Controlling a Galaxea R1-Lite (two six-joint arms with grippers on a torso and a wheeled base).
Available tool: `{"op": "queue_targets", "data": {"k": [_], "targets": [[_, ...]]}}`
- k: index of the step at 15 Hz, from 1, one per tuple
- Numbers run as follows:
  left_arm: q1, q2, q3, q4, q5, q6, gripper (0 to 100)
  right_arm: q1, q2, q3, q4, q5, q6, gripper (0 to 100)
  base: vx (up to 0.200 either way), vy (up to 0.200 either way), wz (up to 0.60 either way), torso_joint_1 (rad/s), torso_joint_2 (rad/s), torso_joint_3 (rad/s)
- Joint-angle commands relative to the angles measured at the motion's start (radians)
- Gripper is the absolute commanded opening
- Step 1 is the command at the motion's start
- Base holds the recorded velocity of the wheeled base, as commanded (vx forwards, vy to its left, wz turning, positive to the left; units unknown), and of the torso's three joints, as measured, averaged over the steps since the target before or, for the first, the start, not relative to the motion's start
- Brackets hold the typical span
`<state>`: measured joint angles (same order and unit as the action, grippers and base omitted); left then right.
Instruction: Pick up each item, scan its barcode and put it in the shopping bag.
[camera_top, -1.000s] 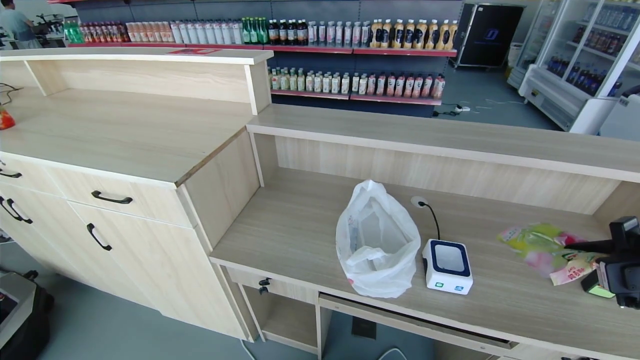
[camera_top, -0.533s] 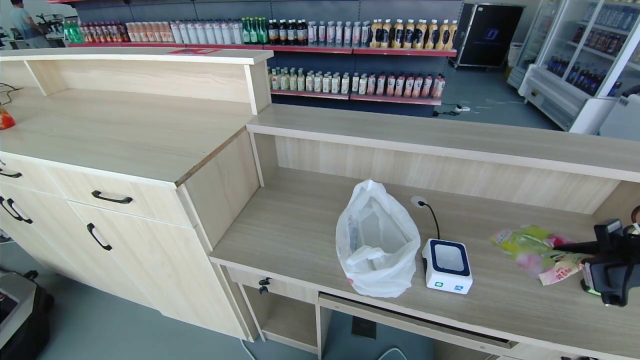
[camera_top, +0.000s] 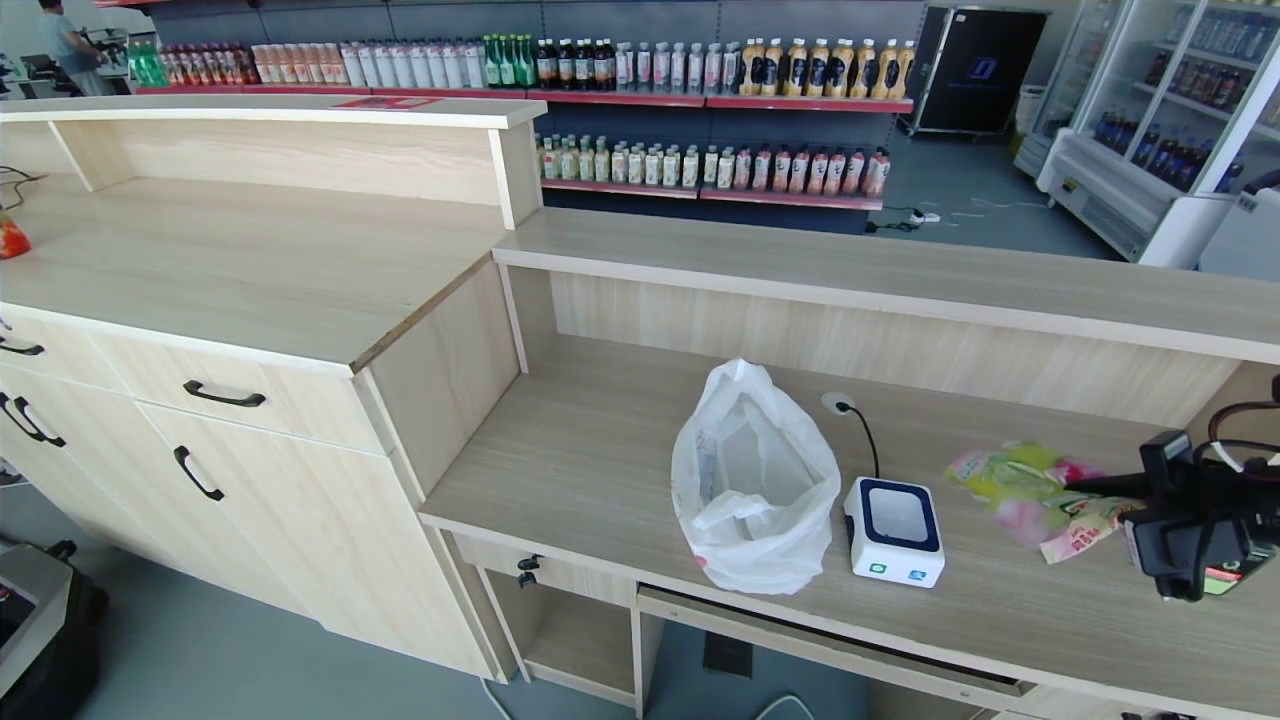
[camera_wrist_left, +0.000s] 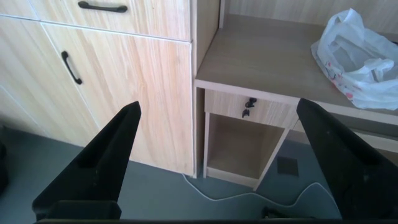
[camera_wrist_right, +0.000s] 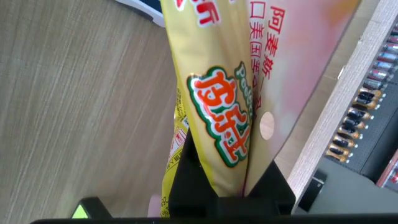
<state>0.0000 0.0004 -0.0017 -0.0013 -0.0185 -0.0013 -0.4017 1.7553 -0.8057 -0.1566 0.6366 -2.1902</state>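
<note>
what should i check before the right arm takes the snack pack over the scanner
1. Grip: right gripper shut on the snack pack - ok.
2. Barcode turned toward the scanner - cannot tell.
3. Scanner window uncovered - ok.
4. Shopping bag upright, mouth open, beside the scanner - ok.
5. Left gripper open, low beside the counter, off the path - ok.
</note>
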Motion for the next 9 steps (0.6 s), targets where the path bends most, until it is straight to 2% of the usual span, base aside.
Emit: {"op": "queue_targets", "data": {"k": [1, 9], "targets": [[0.000, 0.000, 0.000, 0.000, 0.000, 0.000, 100, 0.003, 0.023, 0.000, -0.003, 0.000, 0.000, 0, 0.000, 0.000, 0.00, 0.000, 0.00, 0.000], [0.000, 0.000, 0.000, 0.000, 0.000, 0.000, 100, 0.041, 0.085, -0.013, -0.067, -0.003, 0.000, 0, 0.000, 0.000, 0.00, 0.000, 0.00, 0.000]]}}
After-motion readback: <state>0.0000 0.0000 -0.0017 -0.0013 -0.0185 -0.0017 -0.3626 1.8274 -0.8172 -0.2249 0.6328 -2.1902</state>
